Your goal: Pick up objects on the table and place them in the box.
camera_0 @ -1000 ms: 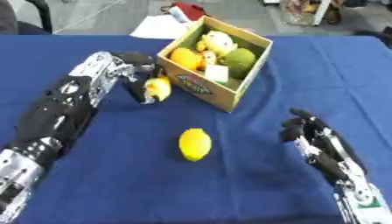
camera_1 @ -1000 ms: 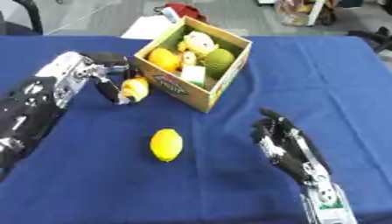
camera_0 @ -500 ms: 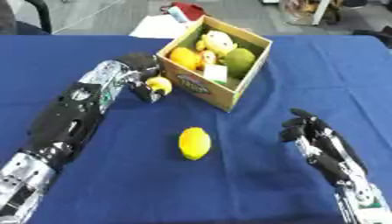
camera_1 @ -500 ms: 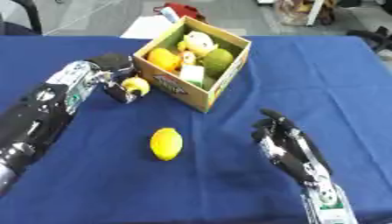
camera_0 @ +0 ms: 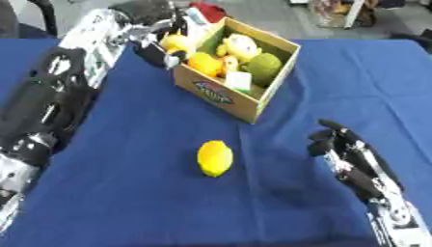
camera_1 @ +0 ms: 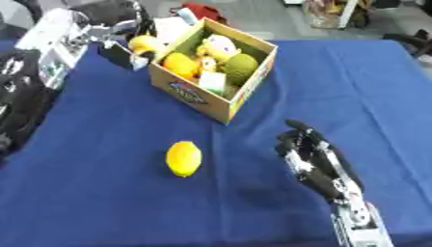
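I take the cardboard box [camera_0: 240, 99] as my landmark, since the next move turns on where the held fruit sits against its rim; my left robot hand [camera_1: 116, 21] is up at the box's near-left corner, fingers curled round a small yellow fruit [camera_1: 145, 44], and that fruit hangs just outside the left wall, level with or slightly above the rim, so I judge it needs only a short carry to the right and over the edge before release; whether it already touches the cardboard I cannot tell; the box lies askew to me, its long axis running from near-right to far-left, and it is already well filled with a green fruit [camera_0: 264, 69], an orange one [camera_0: 205, 63], a pale yellow one [camera_0: 239, 45] and a small white carton [camera_0: 238, 81], so the free room looks to be at the left end, nearest my hand; the left arm [camera_0: 59, 91] stretches up from the lower left along the blue bench [camera_0: 127, 193], wrist bent inward toward the box; a lemon [camera_0: 214, 157] lies alone on the bench in front of the box's near corner, its long axis pointing roughly toward and away from me; my right robot hand [camera_1: 314, 159] rests to the right of that lemon, apart from it, fingers relaxed and holding nothing, and it is plainly the nearer hand for that piece.
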Tool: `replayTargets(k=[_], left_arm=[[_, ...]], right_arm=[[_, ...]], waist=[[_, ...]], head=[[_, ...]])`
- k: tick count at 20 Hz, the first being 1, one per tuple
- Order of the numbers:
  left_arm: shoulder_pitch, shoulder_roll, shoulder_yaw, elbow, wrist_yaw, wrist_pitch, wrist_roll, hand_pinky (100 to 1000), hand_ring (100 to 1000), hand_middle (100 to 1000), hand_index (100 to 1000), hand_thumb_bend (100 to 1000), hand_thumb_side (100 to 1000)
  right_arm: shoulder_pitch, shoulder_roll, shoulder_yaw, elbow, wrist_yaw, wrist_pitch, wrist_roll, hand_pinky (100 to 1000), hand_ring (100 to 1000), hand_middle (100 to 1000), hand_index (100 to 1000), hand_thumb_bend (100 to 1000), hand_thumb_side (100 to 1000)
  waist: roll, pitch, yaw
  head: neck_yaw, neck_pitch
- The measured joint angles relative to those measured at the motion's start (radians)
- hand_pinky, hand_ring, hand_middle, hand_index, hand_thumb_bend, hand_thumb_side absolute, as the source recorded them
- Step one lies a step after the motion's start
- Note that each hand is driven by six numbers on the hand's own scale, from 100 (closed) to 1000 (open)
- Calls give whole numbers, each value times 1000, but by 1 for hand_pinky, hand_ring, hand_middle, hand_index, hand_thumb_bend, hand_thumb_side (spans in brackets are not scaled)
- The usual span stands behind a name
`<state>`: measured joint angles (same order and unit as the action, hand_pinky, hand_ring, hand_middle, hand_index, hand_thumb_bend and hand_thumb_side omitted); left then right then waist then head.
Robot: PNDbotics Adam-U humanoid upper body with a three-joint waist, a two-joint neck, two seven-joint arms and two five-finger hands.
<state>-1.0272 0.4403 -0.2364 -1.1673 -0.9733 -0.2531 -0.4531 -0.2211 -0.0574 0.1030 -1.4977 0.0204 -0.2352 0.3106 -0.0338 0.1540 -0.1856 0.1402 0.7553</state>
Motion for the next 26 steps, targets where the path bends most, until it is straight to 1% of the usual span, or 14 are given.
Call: replayTargets(k=[4, 9, 10, 13, 14, 15, 16, 18, 20, 22, 23, 24, 25, 26], left_arm=[[-25, -93, 26, 107, -57, -1, 61, 608, 455, 449, 643, 100, 213], [-25, -210, 74, 263, -210, 14, 218, 661, 500, 486, 687, 100, 203], [-21, -228, 83, 288, -241, 22, 257, 695, 559, 546, 742, 100, 203], [-15, -258, 94, 338, -320, 51, 350, 745, 687, 682, 847, 188, 212], [-13, -262, 96, 348, -340, 62, 369, 775, 742, 745, 895, 272, 222], [-12, -266, 99, 359, -362, 76, 383, 789, 760, 767, 913, 305, 226], [-12, -268, 99, 367, -379, 88, 391, 819, 801, 830, 955, 323, 330], [-12, -269, 100, 375, -408, 109, 393, 844, 831, 879, 981, 348, 514], [-12, -269, 100, 374, -425, 120, 387, 856, 847, 899, 999, 363, 626], [-12, -267, 99, 365, -429, 123, 379, 866, 859, 920, 1000, 372, 692], [-13, -265, 98, 358, -428, 120, 373, 860, 852, 914, 1000, 364, 679], [-13, -262, 98, 347, -425, 115, 365, 838, 824, 879, 985, 345, 581], [-13, -256, 96, 331, -416, 109, 360, 823, 794, 841, 966, 318, 443], [-13, -247, 91, 311, -402, 101, 357, 804, 754, 791, 935, 263, 280]], right_arm=[[-2, 1, 9, 0, 0, -1, 7, 639, 646, 660, 892, 100, 409], [-8, 11, 20, 0, -3, -1, 16, 639, 646, 660, 892, 100, 413], [-8, 12, 22, 0, -4, -2, 18, 639, 646, 659, 892, 100, 415], [-8, 18, 22, 0, -5, -1, 22, 639, 646, 659, 892, 100, 420], [-8, 18, 23, 0, -5, -1, 22, 639, 646, 659, 892, 100, 419], [-8, 18, 23, 0, -5, -1, 22, 639, 646, 660, 892, 100, 420], [-8, 18, 24, 0, -5, -1, 23, 639, 646, 660, 892, 100, 420], [-8, 18, 25, 0, -5, -1, 23, 639, 646, 660, 892, 100, 419], [-8, 18, 25, 0, -5, -1, 23, 639, 646, 659, 892, 100, 419], [-8, 18, 25, 0, -5, -1, 23, 639, 646, 660, 892, 100, 419], [-8, 18, 24, 0, -5, -1, 23, 639, 646, 660, 892, 100, 418], [-8, 18, 24, 0, -5, -1, 23, 639, 646, 660, 892, 100, 419], [-8, 18, 24, 0, -5, -1, 23, 639, 646, 660, 892, 100, 419], [-8, 18, 24, 0, -5, -1, 23, 639, 645, 660, 892, 100, 419]], waist=[[0, 0, -26], [-1, 1, -62], [-1, 1, -67], [-3, 1, -71], [-3, 1, -71], [-3, 1, -71], [-3, 1, -71], [-3, 1, -71], [-3, 1, -68], [-3, 1, -66], [-3, 1, -65], [-3, 1, -62], [-3, 1, -59], [-3, 1, -58]], head=[[15, -1], [41, -2], [45, -2], [52, -5], [53, -5], [53, -5], [54, -5], [54, -5], [54, -5], [53, -5], [52, -5], [52, -5], [51, -5], [49, -5]])
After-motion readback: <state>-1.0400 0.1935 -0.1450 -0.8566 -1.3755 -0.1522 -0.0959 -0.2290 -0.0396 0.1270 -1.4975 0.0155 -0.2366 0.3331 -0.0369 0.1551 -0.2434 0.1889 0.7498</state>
